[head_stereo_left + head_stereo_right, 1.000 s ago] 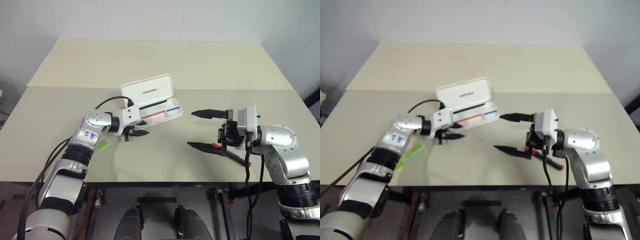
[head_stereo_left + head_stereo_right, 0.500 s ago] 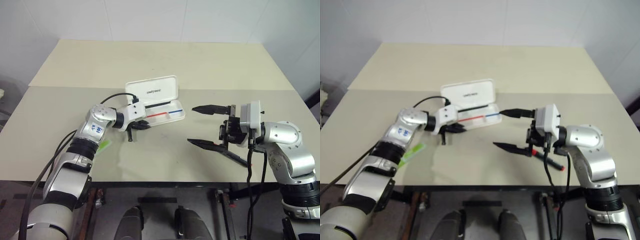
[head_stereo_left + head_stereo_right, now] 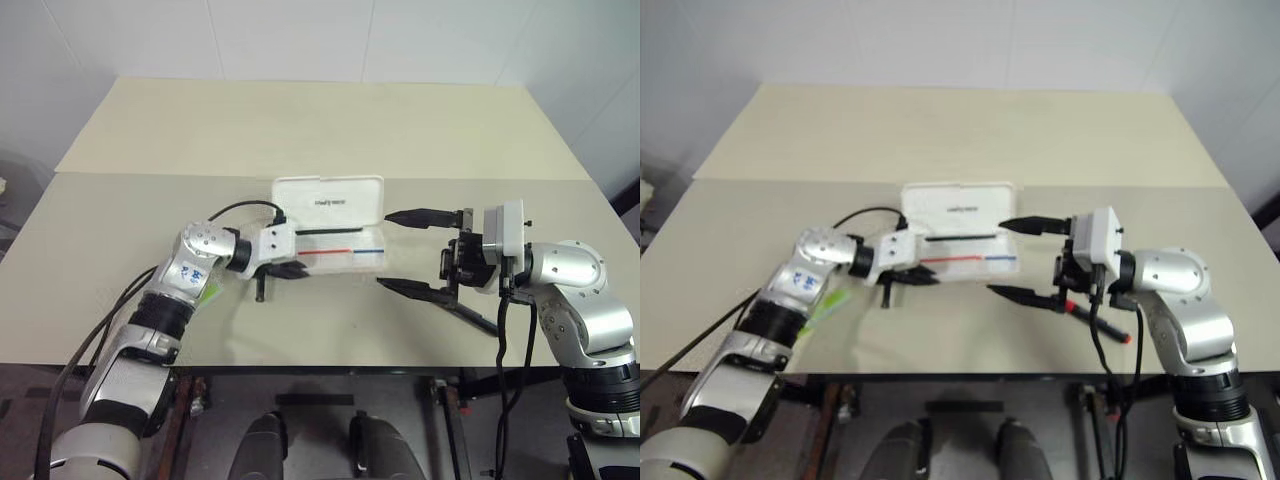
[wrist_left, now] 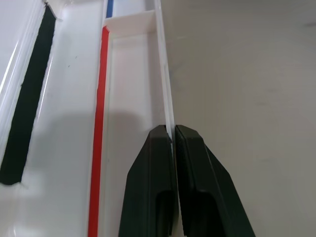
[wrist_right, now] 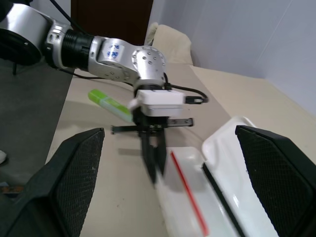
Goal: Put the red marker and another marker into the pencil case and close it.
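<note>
Green highlighter (image 3: 827,305) lies on table by L arm. L gripper (image 3: 290,270), now pinched on pencil case (image 3: 340,228) front wall, has dragged it rightward. R gripper (image 3: 412,250) waits wide open, empty; red marker (image 3: 1095,321) prob. beneath it.

Beige surface (image 3: 330,125), seam running across its width. On it: open white pencil case (image 3: 335,225), mid-surface; lime-green highlighter (image 3: 826,305) near the left front edge; red-capped dark marker (image 3: 1095,320) near the right front edge.
</note>
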You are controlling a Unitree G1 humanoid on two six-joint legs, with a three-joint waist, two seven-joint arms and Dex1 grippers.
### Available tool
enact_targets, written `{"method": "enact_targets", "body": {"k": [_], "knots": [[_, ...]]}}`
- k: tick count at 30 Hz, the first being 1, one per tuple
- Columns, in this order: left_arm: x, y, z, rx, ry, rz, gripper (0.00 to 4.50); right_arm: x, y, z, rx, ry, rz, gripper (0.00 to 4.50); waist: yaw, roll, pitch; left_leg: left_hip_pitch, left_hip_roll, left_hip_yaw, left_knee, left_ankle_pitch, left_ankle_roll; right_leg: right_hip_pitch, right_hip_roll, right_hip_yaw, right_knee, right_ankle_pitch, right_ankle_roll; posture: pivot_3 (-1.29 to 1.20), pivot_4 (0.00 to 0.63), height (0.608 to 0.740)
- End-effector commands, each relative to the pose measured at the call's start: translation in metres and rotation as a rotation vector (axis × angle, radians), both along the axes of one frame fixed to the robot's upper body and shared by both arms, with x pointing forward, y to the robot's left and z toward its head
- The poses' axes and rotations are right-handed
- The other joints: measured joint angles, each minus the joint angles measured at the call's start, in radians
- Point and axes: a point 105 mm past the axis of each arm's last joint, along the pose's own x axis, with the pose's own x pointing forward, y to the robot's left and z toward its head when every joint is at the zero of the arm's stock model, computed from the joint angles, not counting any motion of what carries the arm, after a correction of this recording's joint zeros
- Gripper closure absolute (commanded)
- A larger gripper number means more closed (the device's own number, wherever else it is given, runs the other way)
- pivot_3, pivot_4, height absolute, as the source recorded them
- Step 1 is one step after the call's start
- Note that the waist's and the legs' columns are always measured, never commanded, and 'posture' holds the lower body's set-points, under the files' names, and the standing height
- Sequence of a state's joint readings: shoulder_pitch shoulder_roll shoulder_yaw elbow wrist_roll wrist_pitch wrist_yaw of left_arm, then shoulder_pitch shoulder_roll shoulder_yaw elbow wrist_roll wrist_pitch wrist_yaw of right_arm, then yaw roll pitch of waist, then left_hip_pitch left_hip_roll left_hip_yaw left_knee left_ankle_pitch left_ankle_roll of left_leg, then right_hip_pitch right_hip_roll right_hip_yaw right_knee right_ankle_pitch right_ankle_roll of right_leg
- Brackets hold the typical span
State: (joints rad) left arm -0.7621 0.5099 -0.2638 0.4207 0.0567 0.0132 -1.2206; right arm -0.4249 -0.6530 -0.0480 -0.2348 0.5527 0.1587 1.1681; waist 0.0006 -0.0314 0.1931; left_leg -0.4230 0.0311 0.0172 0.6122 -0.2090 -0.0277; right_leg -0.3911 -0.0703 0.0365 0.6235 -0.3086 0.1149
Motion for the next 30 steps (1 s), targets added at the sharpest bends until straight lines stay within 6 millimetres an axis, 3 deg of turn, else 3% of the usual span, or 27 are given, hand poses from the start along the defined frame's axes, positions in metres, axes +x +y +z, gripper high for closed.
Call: {"method": "enact_targets", "body": {"k": [1,11,14,25,30], "knots": [[-0.018,-0.004,-0.001,0.009,0.024,-0.085,4.48,-0.004,-0.001,0.01,0.016,-0.044,0.007,0.0,-0.002,0.0,0.0,0.0,0.0,0.0,0.0,0.0,0.0,0.0,0.0,0.0,0.0,0.0,0.0,0.0,0.15,0.74],[-0.029,0.001,-0.016,0.037,0.078,-0.049,4.48,0.0,-0.001,0.005,0.022,-0.033,-0.023,0.0,-0.003,0.0,0.0,0.001,0.0,0.0,0.001,0.0,0.0,0.0,0.0,0.0,0.002,-0.001,-0.001,0.0,0.15,0.74],[-0.033,-0.006,-0.016,0.005,0.131,-0.031,3.72,0.005,-0.004,0.003,0.023,-0.015,-0.066,0.0,-0.003,0.0,0.0,0.001,0.0,0.0,0.001,0.0,0.0,0.0,0.0,0.0,0.002,-0.001,-0.001,0.0,0.15,0.74],[-0.048,-0.029,0.003,-0.146,0.131,-0.126,0.02,0.011,-0.008,-0.003,0.028,0.038,-0.125,0.0,-0.002,0.0,0.0,0.001,0.0,-0.001,0.002,0.0,0.0,0.0,0.0,0.0,0.003,-0.001,-0.001,0.0,0.15,0.74],[-0.054,-0.03,0.007,-0.202,0.107,-0.157,0.02,0.017,-0.014,-0.008,0.015,0.08,-0.199,0.0,-0.002,0.0,0.0,0.001,0.0,0.0,0.002,0.0,0.0,0.0,0.0,0.001,0.003,-0.001,-0.001,0.0,0.15,0.74]]}}
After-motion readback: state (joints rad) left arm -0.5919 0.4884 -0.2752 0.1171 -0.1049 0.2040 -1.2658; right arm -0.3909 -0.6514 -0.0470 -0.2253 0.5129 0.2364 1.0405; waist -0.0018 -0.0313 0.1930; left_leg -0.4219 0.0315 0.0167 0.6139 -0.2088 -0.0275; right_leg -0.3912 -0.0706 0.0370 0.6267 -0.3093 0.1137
